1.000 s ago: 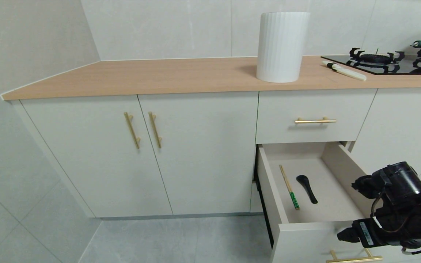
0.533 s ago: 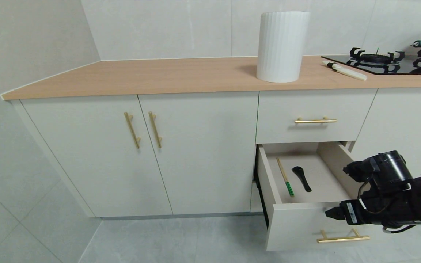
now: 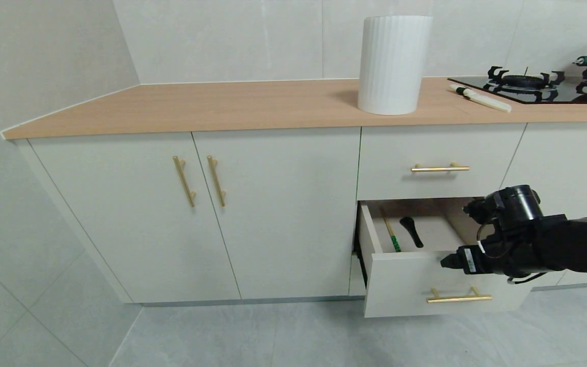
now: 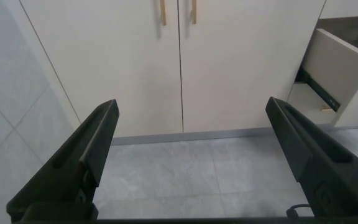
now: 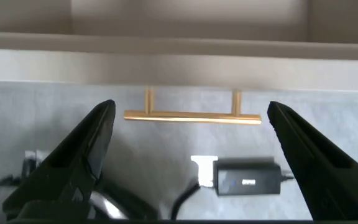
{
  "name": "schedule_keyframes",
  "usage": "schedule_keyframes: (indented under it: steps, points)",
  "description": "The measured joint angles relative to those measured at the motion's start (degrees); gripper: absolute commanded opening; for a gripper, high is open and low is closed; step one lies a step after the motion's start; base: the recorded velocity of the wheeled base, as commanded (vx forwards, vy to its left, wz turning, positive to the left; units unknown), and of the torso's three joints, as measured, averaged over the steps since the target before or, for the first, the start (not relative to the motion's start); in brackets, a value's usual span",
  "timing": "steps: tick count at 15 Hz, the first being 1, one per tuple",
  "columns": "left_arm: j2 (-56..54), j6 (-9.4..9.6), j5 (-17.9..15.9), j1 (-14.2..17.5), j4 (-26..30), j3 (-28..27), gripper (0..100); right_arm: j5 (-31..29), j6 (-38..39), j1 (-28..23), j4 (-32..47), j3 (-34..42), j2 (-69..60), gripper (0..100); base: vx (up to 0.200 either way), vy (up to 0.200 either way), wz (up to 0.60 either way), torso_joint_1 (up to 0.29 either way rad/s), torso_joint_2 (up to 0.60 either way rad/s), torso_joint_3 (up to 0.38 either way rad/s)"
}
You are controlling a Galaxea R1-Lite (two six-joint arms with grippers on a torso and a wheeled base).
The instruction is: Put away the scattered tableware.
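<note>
Two claws gape empty: left claw [image 4: 191, 109], right claw [image 5: 190, 109] at drawer [image 3: 410, 278] front; canister [image 3: 390, 66], knife [image 3: 479, 98] on counter [image 3: 222, 107].

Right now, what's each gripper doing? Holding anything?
Left gripper: open, holding nothing.
Right gripper: open, holding nothing, near the drawer handle.

The drawer [image 3: 416, 278] is finished in pale cream, with a gold bar handle [image 3: 459, 297] on its front; inside it, light wooden chopsticks [image 3: 391, 236] with a green end and a black spoon [image 3: 411, 232] are seen. Above the drawer, the countertop [image 3: 222, 104] is coloured in a warm light wood grain, and the white canister [image 3: 392, 63] on it is marked with fine vertical ribs. At the drawer's front the right gripper [image 3: 446, 262] is black, and the floor [image 3: 247, 336] below is laid in pale grey tiles.
</note>
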Motion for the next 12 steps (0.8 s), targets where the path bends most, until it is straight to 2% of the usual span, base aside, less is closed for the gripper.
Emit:
schedule_keyframes:
  steps: [10,12]
  points:
    - [0.0,0.0,-0.02,0.0,0.0,0.0,100,0.16,-0.05,-0.37,-0.5,-16.9,12.58,100,0.0,0.0,0.0,0.0,0.0,0.0]
    - [0.0,0.01,0.0,0.0,0.0,0.0,100,0.06,0.01,-0.37,-3.47,-18.14,14.81,100,0.0,0.0,0.0,0.0,0.0,0.0]
